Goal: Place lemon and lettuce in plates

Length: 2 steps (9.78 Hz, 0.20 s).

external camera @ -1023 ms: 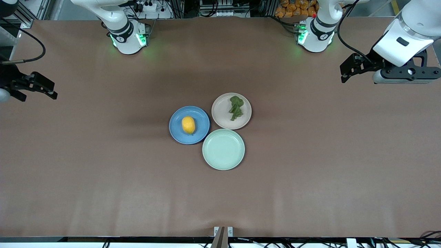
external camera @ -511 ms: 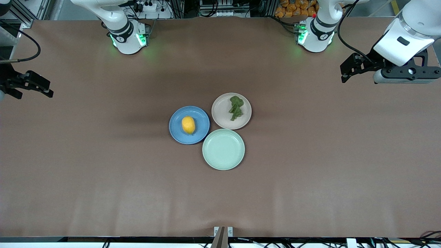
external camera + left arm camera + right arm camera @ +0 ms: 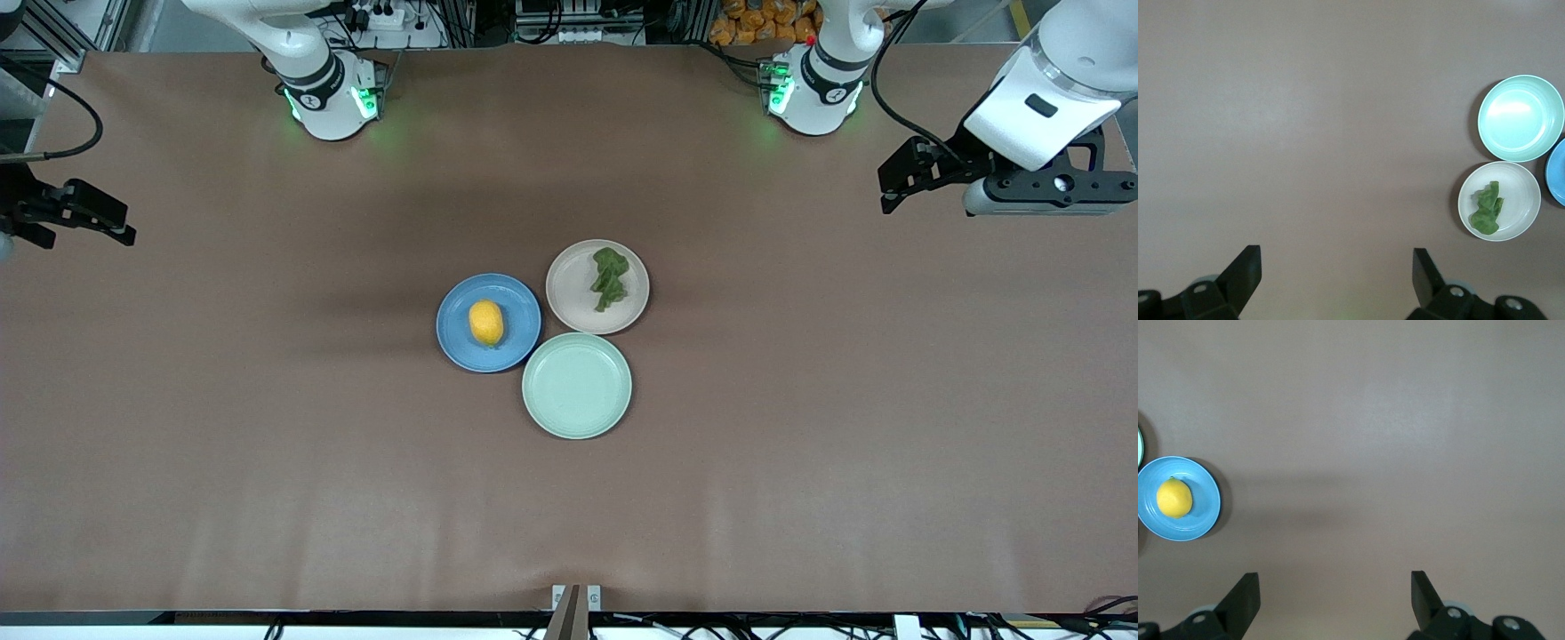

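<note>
Front view — lemon [image 3: 486, 322] on blue plate [image 3: 516, 302], lettuce [image 3: 610, 276] on beige plate [image 3: 573, 302] — both well apart from gaping left pincer [image 3: 892, 182] and right pincer [image 3: 123, 228].

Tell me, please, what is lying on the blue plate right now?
Only the lemon rests on the blue plate, near its middle. The patch of plate directly beneath the lemon is covered, so nothing can be said of it.

light: even, bright overhead | shadows: soft, faint beside the blue plate [image 3: 458, 342] | glare: white sheen on mint-green plate [image 3: 1511, 110] | green glow at arm bases | focus: sharp
</note>
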Motion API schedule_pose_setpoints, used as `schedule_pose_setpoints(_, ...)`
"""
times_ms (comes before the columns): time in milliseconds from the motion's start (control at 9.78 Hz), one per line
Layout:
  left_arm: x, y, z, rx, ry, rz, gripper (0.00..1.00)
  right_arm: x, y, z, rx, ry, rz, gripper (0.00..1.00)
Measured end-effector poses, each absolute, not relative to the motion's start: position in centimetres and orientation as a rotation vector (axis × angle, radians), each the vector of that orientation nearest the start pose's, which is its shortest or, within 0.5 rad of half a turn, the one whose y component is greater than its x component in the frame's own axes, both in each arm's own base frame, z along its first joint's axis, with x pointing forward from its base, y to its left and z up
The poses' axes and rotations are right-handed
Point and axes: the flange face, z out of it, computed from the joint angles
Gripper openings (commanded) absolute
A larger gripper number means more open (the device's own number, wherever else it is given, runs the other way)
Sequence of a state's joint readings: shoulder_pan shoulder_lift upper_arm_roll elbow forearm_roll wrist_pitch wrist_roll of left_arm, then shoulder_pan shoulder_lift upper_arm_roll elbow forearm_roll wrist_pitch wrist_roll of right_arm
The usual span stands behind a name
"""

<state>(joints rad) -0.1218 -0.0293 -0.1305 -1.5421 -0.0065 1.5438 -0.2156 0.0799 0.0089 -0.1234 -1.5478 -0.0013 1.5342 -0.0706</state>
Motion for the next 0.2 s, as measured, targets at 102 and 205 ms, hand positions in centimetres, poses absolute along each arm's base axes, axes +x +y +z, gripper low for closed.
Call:
schedule_pose_setpoints(102, 52.55, -13.74, 65.16, -3.15, 0.058, -0.046, 1.0, 55.25, -2.39, 62.74, -3.143, -0.043, 0.05, 1.0)
schedule_pose_setpoints(205, 52.55, -13.74, 65.16, -3.151, 0.058, -0.046, 1.0, 55.26, -2.39, 62.81, -3.143, -0.043, 0.054, 1.0)
